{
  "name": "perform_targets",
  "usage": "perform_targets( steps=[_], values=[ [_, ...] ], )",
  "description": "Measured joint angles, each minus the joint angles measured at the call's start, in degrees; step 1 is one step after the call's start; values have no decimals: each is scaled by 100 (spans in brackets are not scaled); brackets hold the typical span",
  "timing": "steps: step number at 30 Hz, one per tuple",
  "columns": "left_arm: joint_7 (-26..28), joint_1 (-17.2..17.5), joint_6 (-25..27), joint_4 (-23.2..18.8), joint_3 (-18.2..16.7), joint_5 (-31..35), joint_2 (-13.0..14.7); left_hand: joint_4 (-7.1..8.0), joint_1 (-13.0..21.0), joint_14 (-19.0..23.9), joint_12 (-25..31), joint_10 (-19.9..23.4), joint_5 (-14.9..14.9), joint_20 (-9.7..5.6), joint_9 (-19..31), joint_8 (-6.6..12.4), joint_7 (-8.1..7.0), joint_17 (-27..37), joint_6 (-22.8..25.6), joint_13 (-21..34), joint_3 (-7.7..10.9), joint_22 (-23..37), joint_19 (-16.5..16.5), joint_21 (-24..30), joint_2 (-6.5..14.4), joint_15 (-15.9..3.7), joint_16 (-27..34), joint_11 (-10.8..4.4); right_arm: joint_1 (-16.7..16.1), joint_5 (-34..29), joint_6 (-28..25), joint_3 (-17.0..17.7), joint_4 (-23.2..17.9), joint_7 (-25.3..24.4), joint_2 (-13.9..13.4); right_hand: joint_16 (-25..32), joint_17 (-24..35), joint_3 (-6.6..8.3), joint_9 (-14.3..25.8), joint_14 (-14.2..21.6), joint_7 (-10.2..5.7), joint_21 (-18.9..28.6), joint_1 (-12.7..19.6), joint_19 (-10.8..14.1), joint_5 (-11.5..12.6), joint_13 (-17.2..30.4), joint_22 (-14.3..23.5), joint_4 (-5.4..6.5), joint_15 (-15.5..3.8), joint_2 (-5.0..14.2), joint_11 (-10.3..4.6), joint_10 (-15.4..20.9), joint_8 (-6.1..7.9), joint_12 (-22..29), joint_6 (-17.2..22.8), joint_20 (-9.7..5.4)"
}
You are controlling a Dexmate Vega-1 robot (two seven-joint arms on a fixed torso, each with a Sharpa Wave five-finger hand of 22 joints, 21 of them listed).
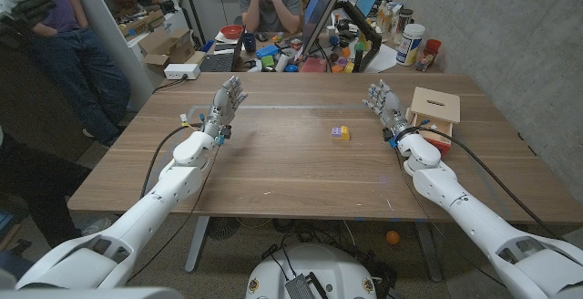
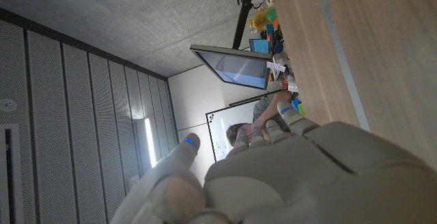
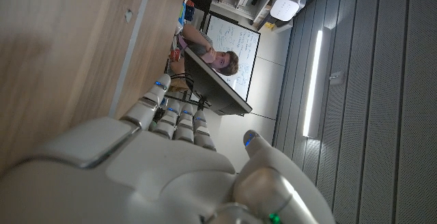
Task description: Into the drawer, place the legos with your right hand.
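Presently, items on the wooden table (image 1: 291, 167) as follows.

Item one: legos (image 1: 340, 132) — a small cluster, purple with a yellow part, lying on the bare tabletop a little to the robot's right of the table's middle. It is too small in the head view to read a clear long axis or facing; it looks slightly wider across the table than deep, and no more can be said.

Item two: drawer (image 1: 433, 112) — a light wooden box at the table's right edge, with a red part showing at its near side. Whether it stands open cannot be told from here.

Item three: right hand (image 1: 384, 101) — released, fingers apart and reaching away from the robot, holding nothing; it stands just beside the drawer, on the drawer's inner side. In the right wrist view the same hand (image 3: 171, 162) shows its palm side, fingers extended, nothing in them.

Item four: left hand (image 1: 224, 103) — likewise released and holding nothing, fingers spread, well apart from the legos on the far side of the table's middle.

Governing relation: the legos lie toward the table's middle from the right hand, and a little nearer the robot (so the hand must travel inward and back). The right hand is plainly the nearer of the two — and the drawer sits on its other side, so the carry would reverse the reach.

Status, as judged: not yet begun; legos untouched.
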Motion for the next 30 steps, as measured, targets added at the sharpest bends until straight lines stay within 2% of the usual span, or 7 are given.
perform_targets(
  steps=[1, 2, 3, 9, 14, 16, 30],
  values=[
    [0, -8, 0, 27, -5, 0, -4, 7, 0, 0, 0, 0, 0, 0, 0, 0, 0, 0, 0, 0, 7, 0, 0, 0, 0, 0, 0, 0, 0, -17, 23, 0, 0, 2, 0, 0, 0, 0, 2, 0, 0, 0, 0, 0, 0, 0, 0, 0, 0, 0, 0, 0, 0, 0, 0, 0],
    [-525, -49, -270, 136, -41, -19, -23, 7, 0, 0, 0, 0, 0, 0, 0, 0, 0, 0, 0, 0, 7, 0, 0, 0, 0, 0, 0, 0, 182, -110, 88, -54, 531, 7, 441, 0, 0, 0, 2, 0, 0, 0, 0, 0, 0, 0, 0, 0, 0, 0, 0, 0, 0, 0, 0, 0],
    [-649, -65, -316, 196, -70, -19, -25, 7, 0, 0, 0, 0, 0, 0, 0, 0, 0, 0, 0, 0, 7, 0, 0, 0, 0, 0, 0, 0, 191, -124, 96, -45, 592, 9, 527, 0, 0, 0, 2, 0, 0, 0, 0, 0, 0, 0, 0, 0, 0, 0, 0, 0, 0, 0, 0, 0],
    [-915, -8, -324, 190, -212, -19, 23, 7, 0, 0, 0, 0, 0, 0, 0, 0, 0, 0, 0, 22, 7, 0, 0, 0, 0, 0, 0, 0, 55, -385, 10, 47, 447, -65, 697, 33, -17, 0, 2, 48, 53, 23, 0, 57, 0, -1, 0, 0, 48, 0, 34, 105, 45, 45, 57, 24],
    [-932, 160, -235, -103, -315, -18, 129, 7, 0, 0, 0, 0, 0, 0, -1, 0, 0, -1, 0, 10, 6, -1, 1, 0, 0, 0, 0, 0, -73, -536, -225, 107, 228, -210, 705, 111, -16, 0, 2, 323, 81, 101, 0, 229, 0, -1, 27, 0, 114, 0, 81, 245, 112, 89, 309, 98],
    [-906, 232, -160, -234, -349, 6, 168, 7, 0, 0, 0, 0, 0, 0, -1, 0, 0, -1, 1, 12, 6, -1, 1, 0, 0, 0, 0, 0, -268, -583, -320, 183, -149, -256, 649, 111, -16, 0, 2, 370, 82, 101, 0, 299, 0, -1, 27, 0, 122, -1, 81, 245, 112, 89, 349, 113],
    [-460, 766, 87, -1195, -480, 214, 352, 6, 0, 1, 21, 1, -1, 0, 27, 0, 0, -1, 1, 26, 6, -1, 1, 0, 0, 0, 23, 0, -537, -704, -713, 401, -824, -171, 339, 154, -16, -34, 1, 533, 132, 122, 0, 398, 0, 26, 26, -32, 204, -1, 155, 606, 164, 178, 544, 133]
  ],
)
